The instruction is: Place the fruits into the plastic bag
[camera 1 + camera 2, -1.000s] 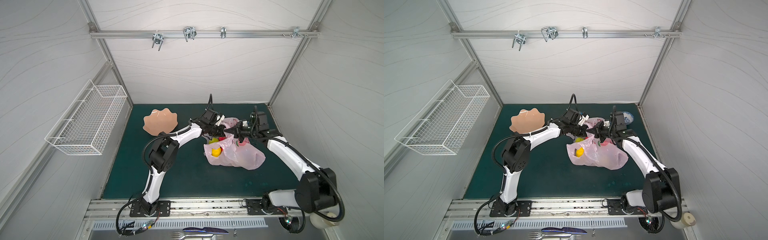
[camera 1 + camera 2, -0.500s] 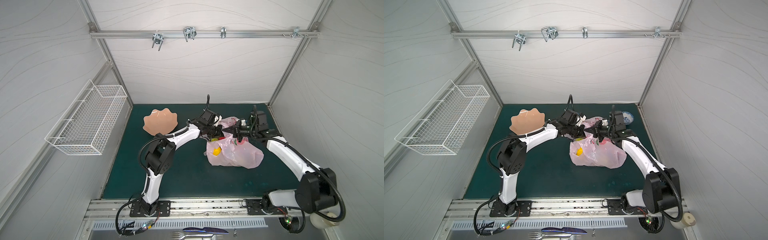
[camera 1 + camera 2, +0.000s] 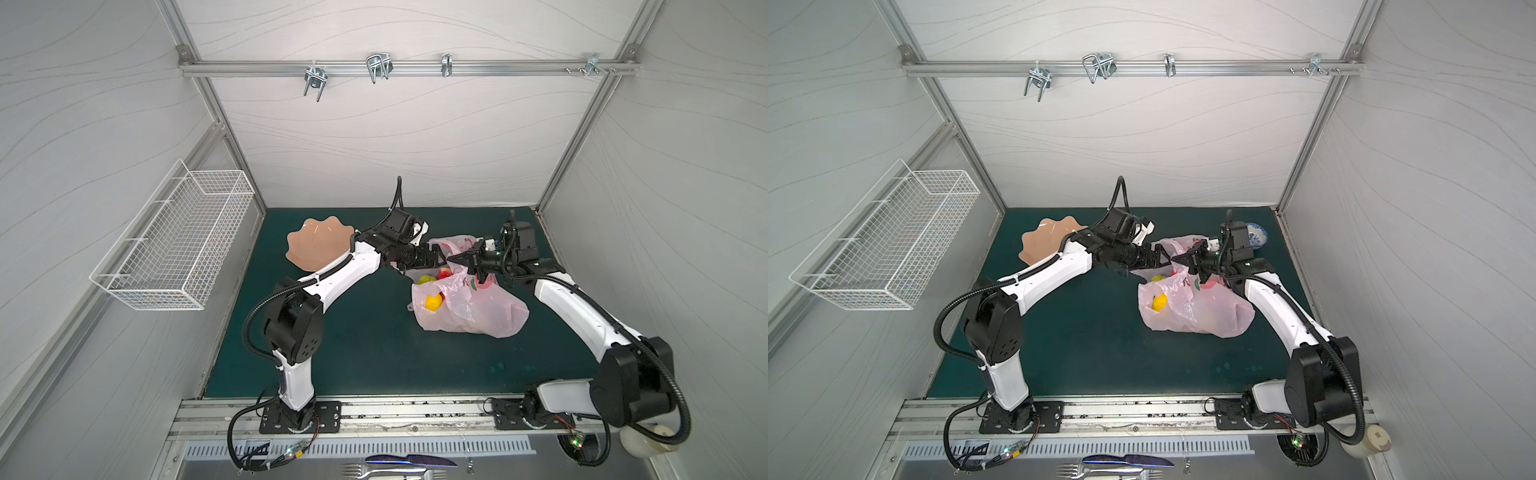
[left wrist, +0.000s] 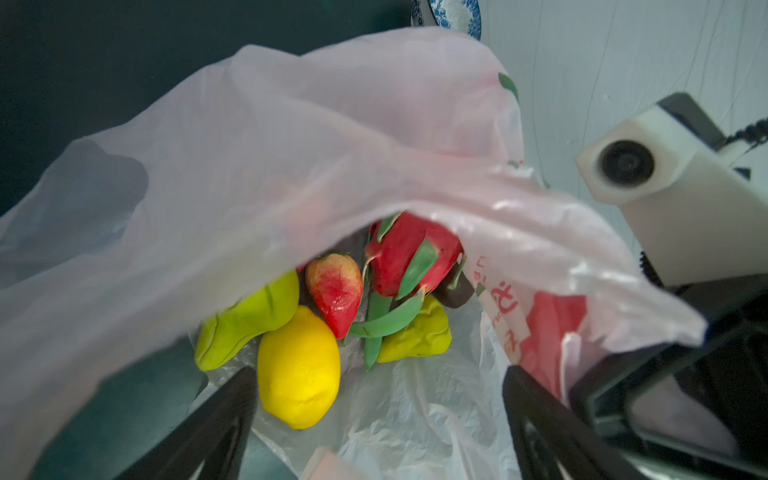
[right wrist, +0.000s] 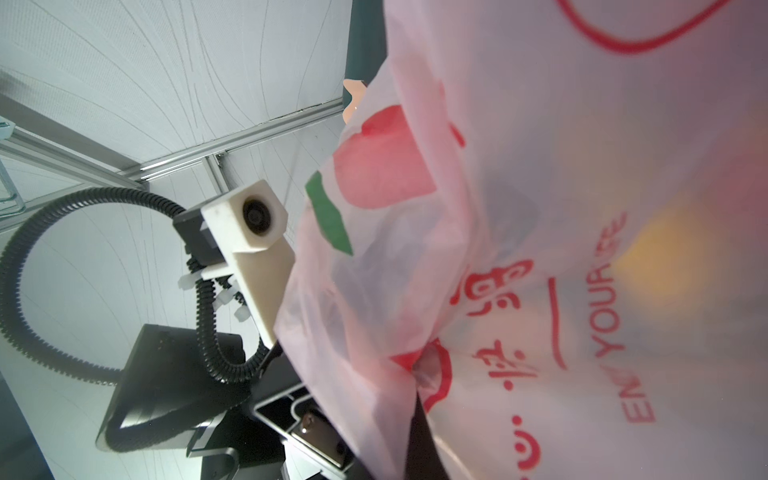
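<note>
Here the right gripper [image 3: 454, 260] pinches the rim of the plastic bag [image 3: 482, 311]; the left gripper [image 4: 378, 386] stands spread at its mouth (holding nothing), and the fruits [image 4: 299, 365] lie heaped inside.

Bright, even light; plastic bag [image 5: 582, 187] blurred close up.

Both top views look steeply down from high over the front edge, take in the whole worktop [image 3: 353, 353] and overlap almost entirely. Left wrist view: close at the plastic bag [image 4: 291, 145] mouth, 2 o'clock of worktop centre, facing the fruits [image 4: 297, 365] inside. Right wrist view: hard against the bag's printed side.
</note>
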Robot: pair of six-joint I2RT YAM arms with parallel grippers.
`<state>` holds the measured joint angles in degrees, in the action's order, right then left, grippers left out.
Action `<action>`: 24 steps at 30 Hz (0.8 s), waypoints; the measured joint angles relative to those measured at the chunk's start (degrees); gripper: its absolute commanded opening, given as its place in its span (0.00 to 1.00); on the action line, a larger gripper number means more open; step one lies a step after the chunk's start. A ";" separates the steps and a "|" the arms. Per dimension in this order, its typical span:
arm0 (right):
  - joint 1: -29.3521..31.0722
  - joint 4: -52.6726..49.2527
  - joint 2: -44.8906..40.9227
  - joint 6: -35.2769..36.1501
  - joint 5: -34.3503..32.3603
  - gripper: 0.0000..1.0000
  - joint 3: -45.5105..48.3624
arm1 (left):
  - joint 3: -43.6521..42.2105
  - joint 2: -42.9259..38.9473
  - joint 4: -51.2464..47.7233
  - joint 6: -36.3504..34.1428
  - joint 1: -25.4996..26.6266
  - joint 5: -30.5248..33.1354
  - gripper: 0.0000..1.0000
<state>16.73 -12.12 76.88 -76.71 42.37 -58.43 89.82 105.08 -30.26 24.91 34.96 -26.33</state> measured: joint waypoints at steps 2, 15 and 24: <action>0.00 0.00 0.00 0.02 -0.04 0.00 0.00 | -0.46 -0.42 -2.62 -2.75 0.00 1.01 0.93; -0.22 -0.48 0.00 0.04 -0.13 0.00 -0.02 | -7.93 -11.37 -8.39 -18.80 -6.73 9.27 0.98; -0.24 -3.06 0.02 0.70 -0.15 0.00 -1.33 | -5.03 -1.90 -5.09 -28.00 -8.39 8.33 0.98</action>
<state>16.49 -15.18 76.90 -76.01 42.22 -59.77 84.79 103.18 -35.35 -3.09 26.57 -18.00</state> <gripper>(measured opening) 0.048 0.980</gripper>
